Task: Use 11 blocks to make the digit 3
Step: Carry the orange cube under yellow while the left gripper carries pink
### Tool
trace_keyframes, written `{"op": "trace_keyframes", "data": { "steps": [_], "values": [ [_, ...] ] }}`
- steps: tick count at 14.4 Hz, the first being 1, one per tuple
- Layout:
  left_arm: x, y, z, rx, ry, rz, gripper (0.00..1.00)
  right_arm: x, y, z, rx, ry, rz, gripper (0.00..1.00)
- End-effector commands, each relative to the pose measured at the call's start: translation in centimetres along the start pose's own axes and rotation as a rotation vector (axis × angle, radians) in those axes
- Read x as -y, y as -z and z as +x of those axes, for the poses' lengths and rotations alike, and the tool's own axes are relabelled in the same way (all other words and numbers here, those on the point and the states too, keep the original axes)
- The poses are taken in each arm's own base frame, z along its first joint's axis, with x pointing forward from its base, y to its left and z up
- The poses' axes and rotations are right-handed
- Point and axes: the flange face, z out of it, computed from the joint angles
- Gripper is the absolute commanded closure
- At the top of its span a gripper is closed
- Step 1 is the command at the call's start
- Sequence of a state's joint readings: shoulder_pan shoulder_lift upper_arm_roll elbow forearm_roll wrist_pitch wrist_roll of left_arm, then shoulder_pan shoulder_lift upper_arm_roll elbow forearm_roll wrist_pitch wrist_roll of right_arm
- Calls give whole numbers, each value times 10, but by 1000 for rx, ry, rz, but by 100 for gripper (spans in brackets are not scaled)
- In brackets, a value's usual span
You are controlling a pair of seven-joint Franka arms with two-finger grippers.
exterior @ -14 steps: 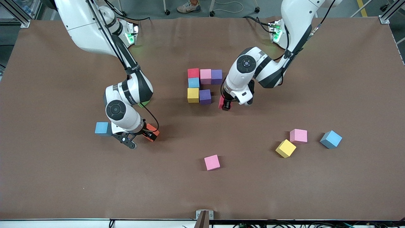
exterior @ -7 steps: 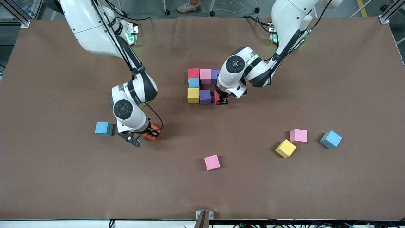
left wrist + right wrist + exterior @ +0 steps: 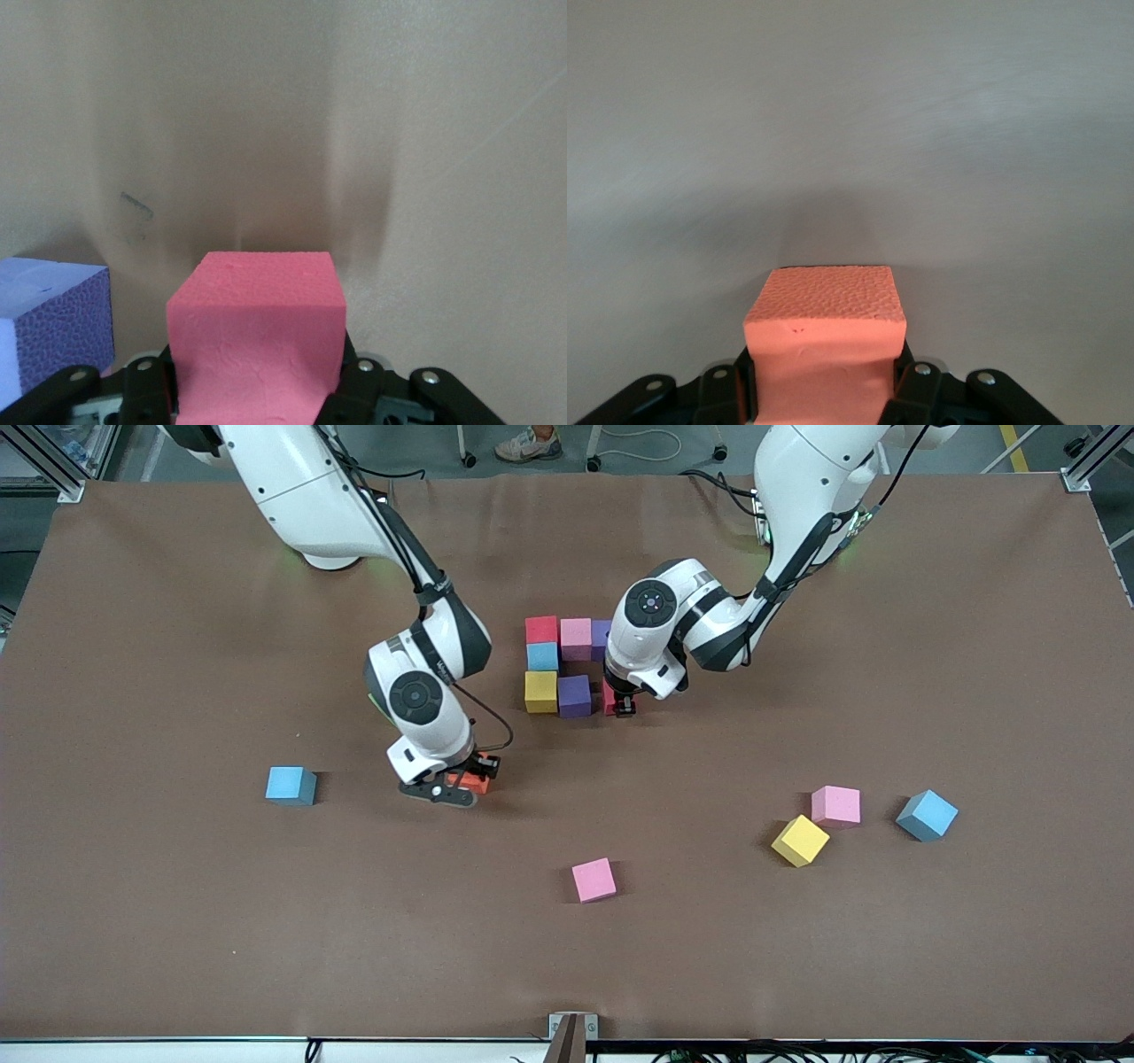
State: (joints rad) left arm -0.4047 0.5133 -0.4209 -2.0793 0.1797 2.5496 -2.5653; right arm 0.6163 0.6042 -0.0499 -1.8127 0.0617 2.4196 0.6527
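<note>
The partial digit 3 is a cluster of touching blocks: red (image 3: pixel 541 630), pink (image 3: pixel 576 634), purple (image 3: pixel 603 638), blue (image 3: pixel 542 657), yellow (image 3: pixel 540 691) and another purple (image 3: pixel 574 695). My left gripper (image 3: pixel 621 708) is shut on a red block (image 3: pixel 609 696), held low right beside that second purple block (image 3: pixel 53 328). The left wrist view shows this red block (image 3: pixel 254 328) clamped between the jaws. My right gripper (image 3: pixel 462 781) is shut on an orange block (image 3: pixel 467 782), low over bare table toward the right arm's end; the right wrist view shows that orange block (image 3: pixel 826 336).
Loose blocks lie on the brown table (image 3: pixel 177 921): blue (image 3: pixel 291 786) toward the right arm's end, pink (image 3: pixel 593 880) nearer the front camera, and yellow (image 3: pixel 800 840), pink (image 3: pixel 835 805) and blue (image 3: pixel 926 815) toward the left arm's end.
My right gripper closed on the orange block and carried it toward the middle of the table. My left gripper brought the red block in beside the purple block.
</note>
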Motion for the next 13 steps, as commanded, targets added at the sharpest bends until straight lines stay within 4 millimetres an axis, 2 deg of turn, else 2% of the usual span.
{"op": "trace_keyframes", "data": {
  "steps": [1, 3, 5, 9, 13],
  "values": [
    [3, 2, -9, 0, -20, -21, 73, 26, 7, -15, -12, 93, 15, 100],
    [7, 2, -12, 0, -27, -20, 73, 46, 6, -32, -11, 128, 15, 100],
    [4, 3, -14, 6, -26, -23, 73, 57, 5, -44, -10, 148, 15, 100],
    [1, 0, -21, 14, -28, -22, 73, 77, -1, -63, -3, 188, 9, 100],
    [-2, -3, -24, 18, -38, -21, 73, 88, -7, -72, 1, 207, 6, 100]
  ]
}}
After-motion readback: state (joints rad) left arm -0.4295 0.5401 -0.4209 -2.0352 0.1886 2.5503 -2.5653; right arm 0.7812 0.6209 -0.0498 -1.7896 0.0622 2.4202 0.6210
